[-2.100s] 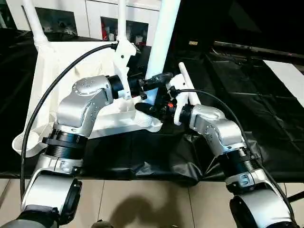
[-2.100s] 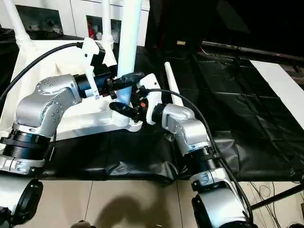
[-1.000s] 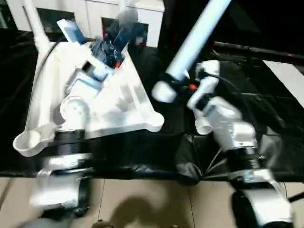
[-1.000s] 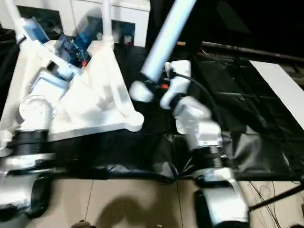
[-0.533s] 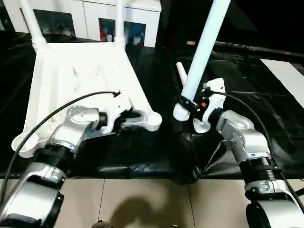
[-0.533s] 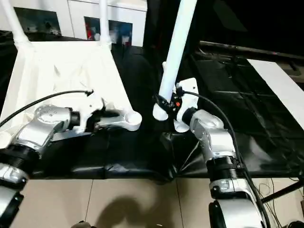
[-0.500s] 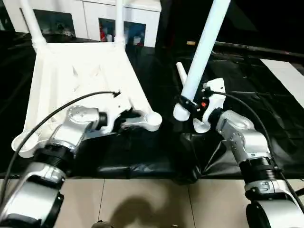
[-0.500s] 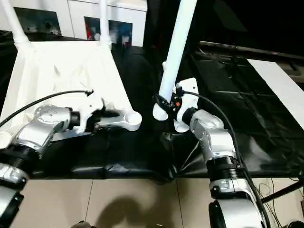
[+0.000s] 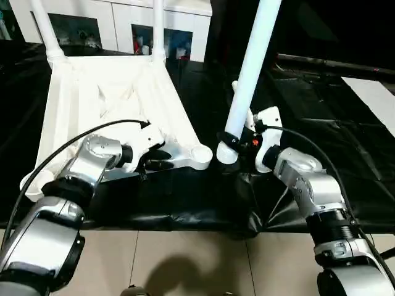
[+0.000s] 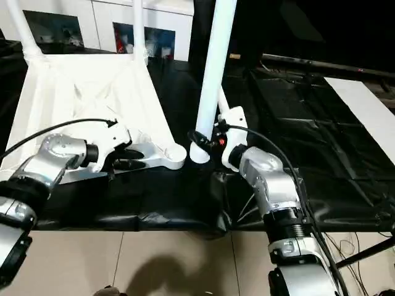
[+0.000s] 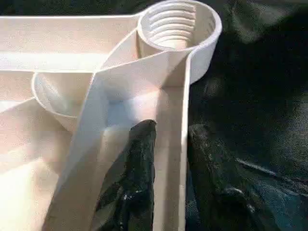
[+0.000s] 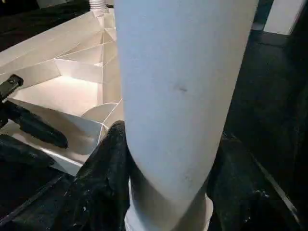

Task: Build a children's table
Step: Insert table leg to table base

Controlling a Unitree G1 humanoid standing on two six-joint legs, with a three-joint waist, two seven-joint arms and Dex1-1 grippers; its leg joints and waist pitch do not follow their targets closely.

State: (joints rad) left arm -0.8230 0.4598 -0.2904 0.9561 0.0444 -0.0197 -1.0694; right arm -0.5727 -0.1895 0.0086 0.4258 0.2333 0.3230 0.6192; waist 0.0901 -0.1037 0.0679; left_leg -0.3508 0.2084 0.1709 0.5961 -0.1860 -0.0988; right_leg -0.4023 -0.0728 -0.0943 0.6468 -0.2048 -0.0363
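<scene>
**Leg held beside the empty corner socket**

The white tabletop (image 9: 111, 105) lies upside down on the black counter (image 9: 321, 117), with two legs (image 9: 158, 28) standing in its far corners. The left claw (image 11: 168, 192) is clenched on the tabletop's near edge wall, one finger on each side. The right claw (image 12: 159, 192) grasps a leg (image 9: 247, 74), nearly upright, its lower end just beside the near socket (image 9: 200, 154).
</scene>
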